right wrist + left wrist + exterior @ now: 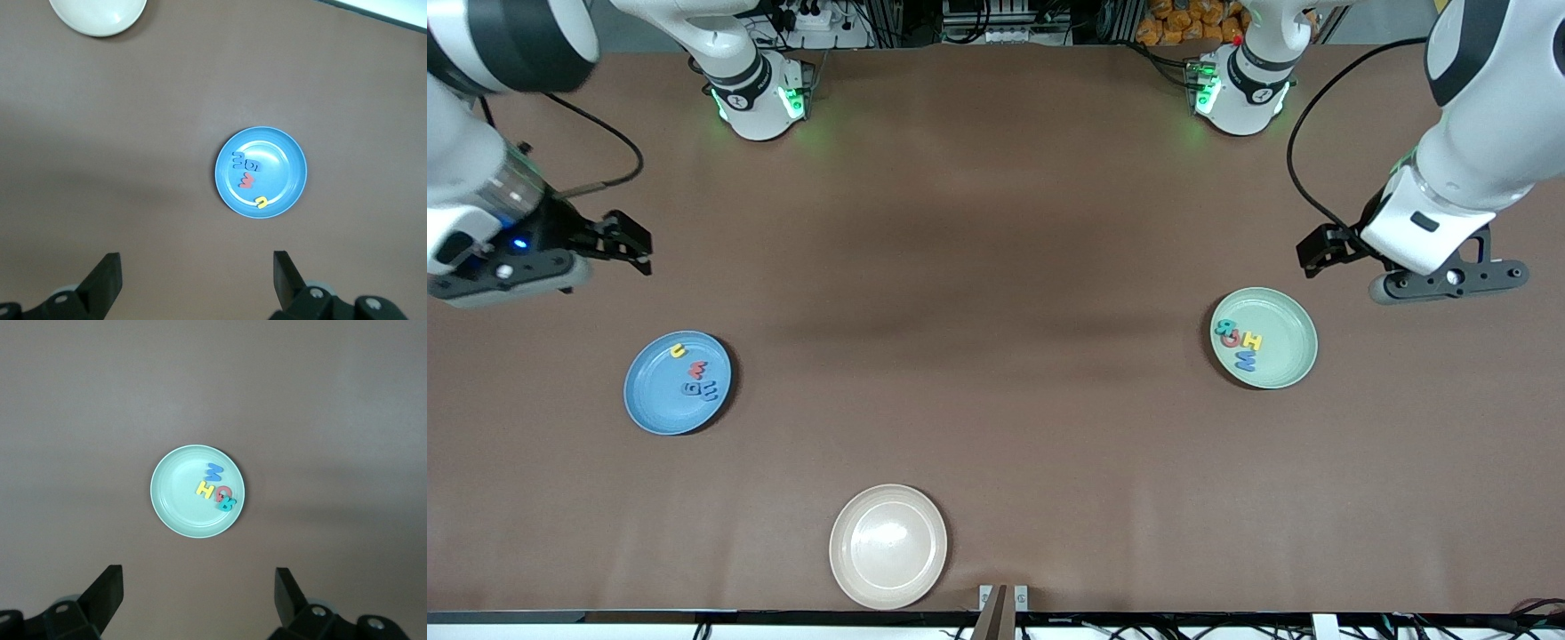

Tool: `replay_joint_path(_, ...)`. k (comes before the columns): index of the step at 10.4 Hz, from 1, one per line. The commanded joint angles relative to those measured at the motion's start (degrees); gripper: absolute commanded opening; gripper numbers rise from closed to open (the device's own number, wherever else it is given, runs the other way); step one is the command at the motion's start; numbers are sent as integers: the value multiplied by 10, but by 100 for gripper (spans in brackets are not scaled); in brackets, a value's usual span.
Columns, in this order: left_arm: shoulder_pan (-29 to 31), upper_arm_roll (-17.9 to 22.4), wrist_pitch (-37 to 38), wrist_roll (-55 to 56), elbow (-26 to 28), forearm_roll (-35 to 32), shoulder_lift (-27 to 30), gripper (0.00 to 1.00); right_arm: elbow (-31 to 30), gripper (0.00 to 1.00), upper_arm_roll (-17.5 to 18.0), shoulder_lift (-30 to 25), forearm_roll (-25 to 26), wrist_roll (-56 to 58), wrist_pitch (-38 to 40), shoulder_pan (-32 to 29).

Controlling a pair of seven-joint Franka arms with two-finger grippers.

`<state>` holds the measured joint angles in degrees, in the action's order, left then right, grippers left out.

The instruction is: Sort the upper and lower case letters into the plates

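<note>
1. While both arms move, left gripper (pixel 1316 252) gapes empty beside the mint plate (pixel 1294 369); right gripper (pixel 639 244) gapes above table near the blue plate (pixel 649 404).
2. Letters (pixel 1238 340) sit sorted, four per plate: light, thin, probably soft, best pinched across their edges.

From my left tool (pixel 199 597) I'm looking straight down at the mint green plate (pixel 175 492) on the brown surface (pixel 333 420). Four letters sit clustered in it: blue M (pixel 213 471), yellow H (pixel 205 490), red G (pixel 224 493), teal R (pixel 225 504). Fingers (pixel 107 590) spread wide, nothing held.
</note>
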<state>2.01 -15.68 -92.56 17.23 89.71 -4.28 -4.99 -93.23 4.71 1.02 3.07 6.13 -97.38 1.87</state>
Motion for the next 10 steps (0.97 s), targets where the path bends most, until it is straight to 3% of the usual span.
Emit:
replay_joint_path(1, -38, 66, 3, -29, 13, 50, 28, 100, 51, 100, -10, 1, -12, -51, 47, 10)
replay_joint_path(3, -74, 112, 5, -46, 24, 52, 45, 100, 62, 100, -38, -4, -47, -57, 73, 11)
replay_joint_path(10, -77, 130, 7, -80, 26, 54, 58, 100, 89, 100, -63, -13, -47, -82, 97, 16)
